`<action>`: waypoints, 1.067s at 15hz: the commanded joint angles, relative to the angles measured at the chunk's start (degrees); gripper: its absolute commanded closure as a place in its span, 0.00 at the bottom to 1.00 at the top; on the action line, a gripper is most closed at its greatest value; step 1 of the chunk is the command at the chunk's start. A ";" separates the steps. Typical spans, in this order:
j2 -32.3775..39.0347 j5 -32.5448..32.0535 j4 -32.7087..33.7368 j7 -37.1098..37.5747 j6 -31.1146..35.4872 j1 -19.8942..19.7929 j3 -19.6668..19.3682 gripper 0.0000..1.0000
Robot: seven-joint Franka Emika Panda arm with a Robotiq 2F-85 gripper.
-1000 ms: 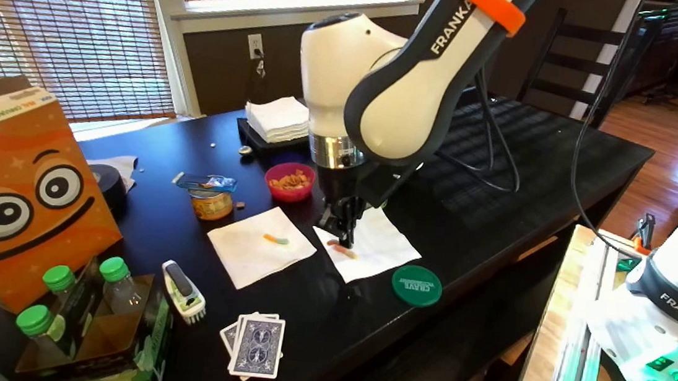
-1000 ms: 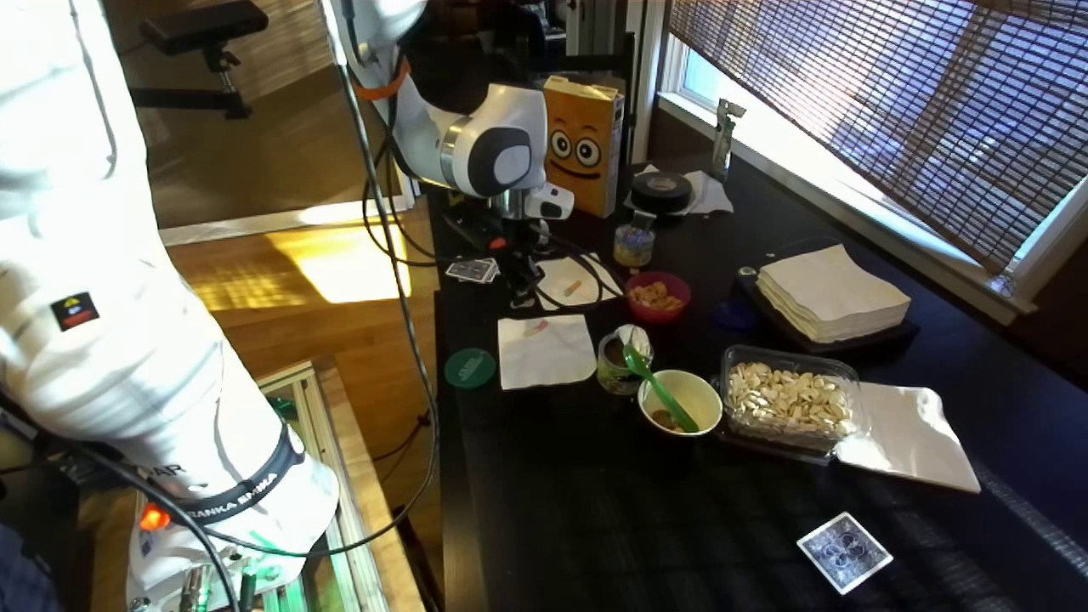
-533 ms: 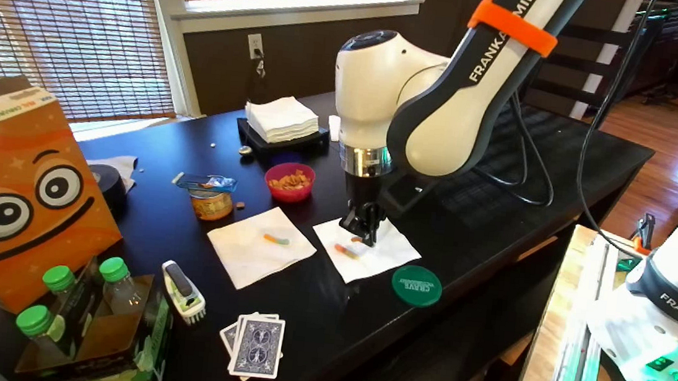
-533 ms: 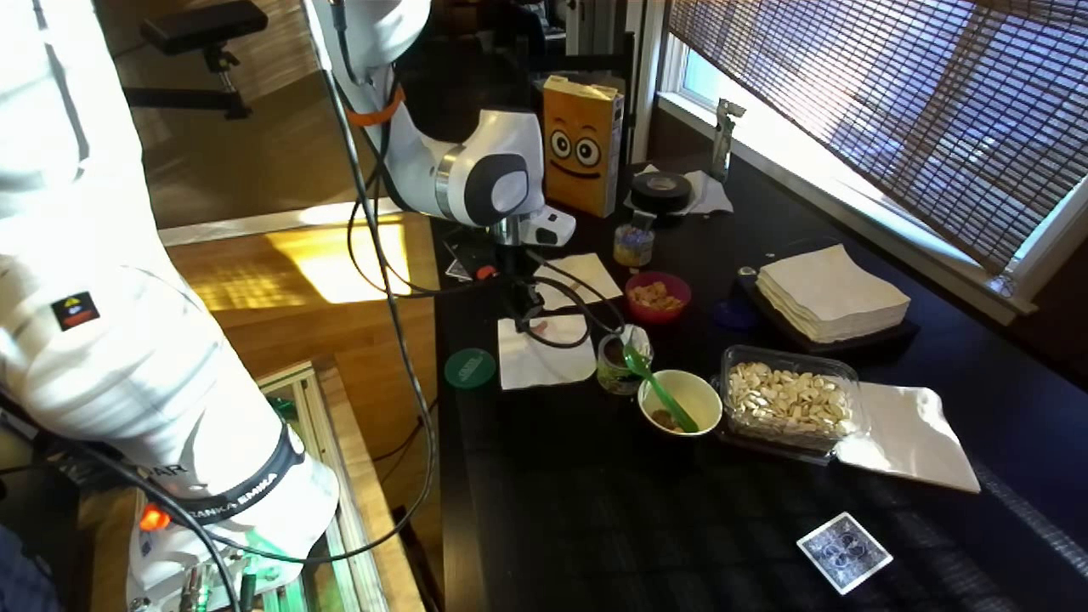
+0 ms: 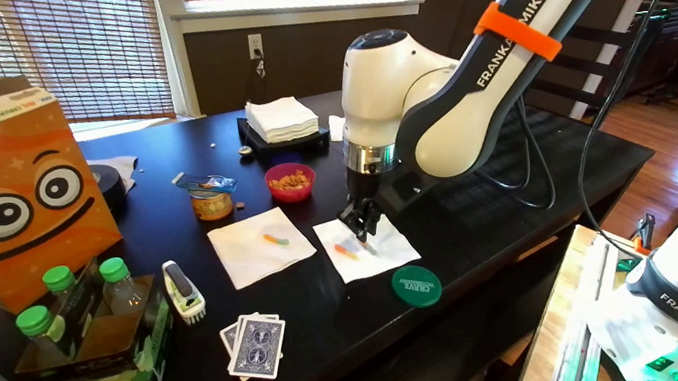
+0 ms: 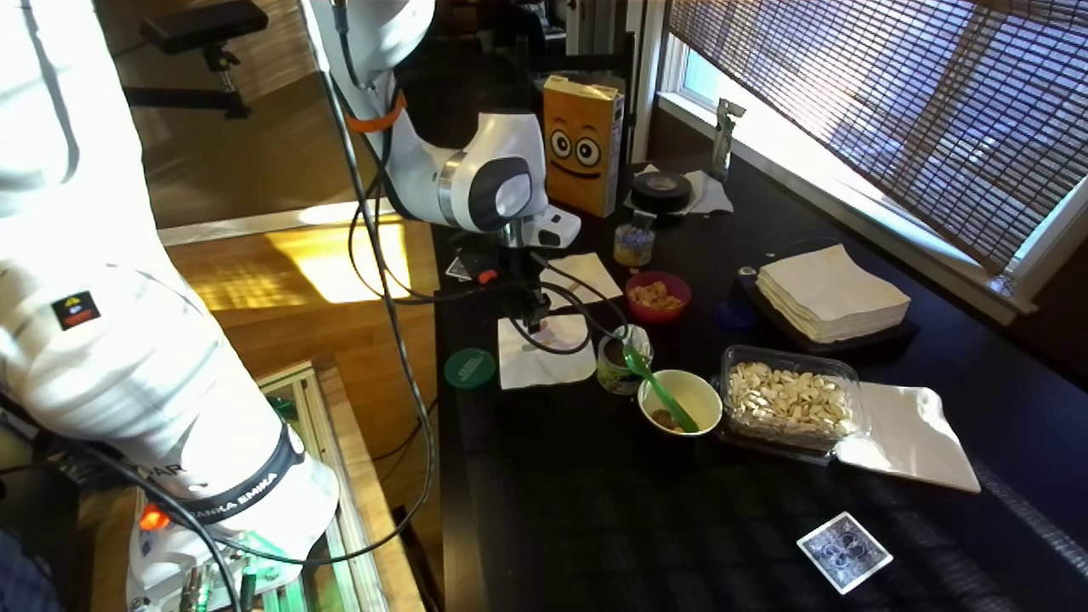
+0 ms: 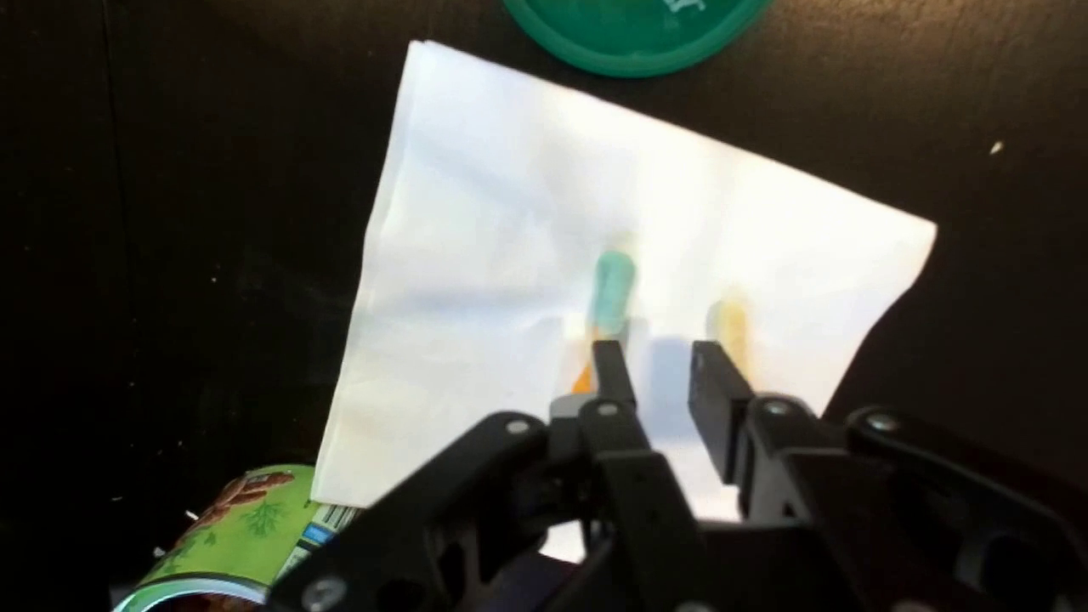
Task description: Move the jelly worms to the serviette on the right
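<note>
In the wrist view, two jelly worms [image 7: 614,280] blurry and partly behind the pincer [image 7: 660,357]

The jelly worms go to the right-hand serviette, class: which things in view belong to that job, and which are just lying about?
In the job:
gripper
teal-and-orange jelly worm
yellow-tipped jelly worm
third jelly worm, on the left napkin
right-hand serviette

Just lying about:
green lid
playing cards
scrubbing brush
pink bowl
napkin stack
cereal box
black tape roll
green spoon

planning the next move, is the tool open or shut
The tool is open: the wrist view shows the white serviette through the gap between its fingers.
</note>
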 commanded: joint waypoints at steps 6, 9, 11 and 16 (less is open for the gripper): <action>-0.94 0.23 5.96 0.64 -1.21 1.21 2.25 0.08; 1.93 0.68 11.27 -2.29 -1.35 0.77 3.73 0.00; 4.25 2.45 14.28 -7.84 -1.13 -0.16 5.31 0.00; 11.28 9.74 21.61 -27.23 -4.25 -3.82 10.41 0.00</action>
